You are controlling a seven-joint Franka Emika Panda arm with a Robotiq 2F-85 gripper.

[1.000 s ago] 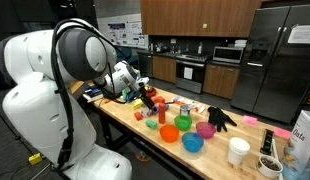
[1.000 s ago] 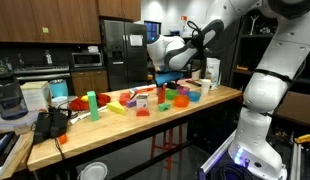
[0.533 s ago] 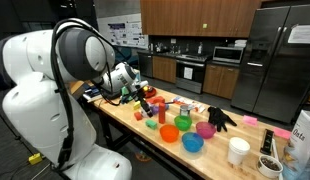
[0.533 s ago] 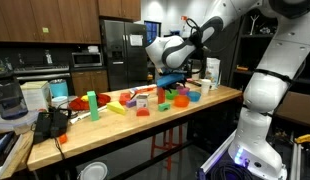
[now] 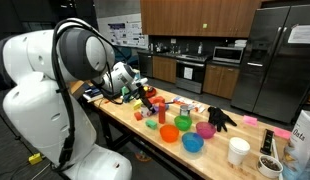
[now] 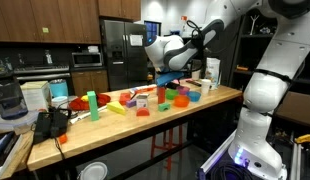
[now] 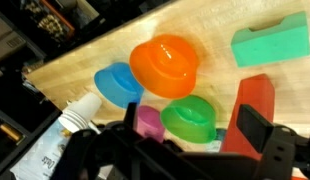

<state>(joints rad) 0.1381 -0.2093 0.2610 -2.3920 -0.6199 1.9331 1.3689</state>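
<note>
My gripper (image 7: 193, 128) is open and empty, its two dark fingers on either side of a green bowl (image 7: 190, 118) that lies below it on the wooden table (image 7: 220, 20). An orange bowl (image 7: 165, 65), a blue bowl (image 7: 118, 85) and a magenta bowl (image 7: 147, 122) lie close around it. A red block (image 7: 253, 105) stands by the right finger. In both exterior views the gripper (image 5: 143, 95) (image 6: 167, 78) hangs above the table over a cluster of coloured items.
A teal block (image 7: 270, 40) and a white cup (image 7: 80, 112) lie nearby. A black glove (image 5: 220, 118), a white cup (image 5: 238, 152) and a pot (image 5: 269, 165) sit along the table. A green block (image 6: 91, 100) stands further along it in an exterior view.
</note>
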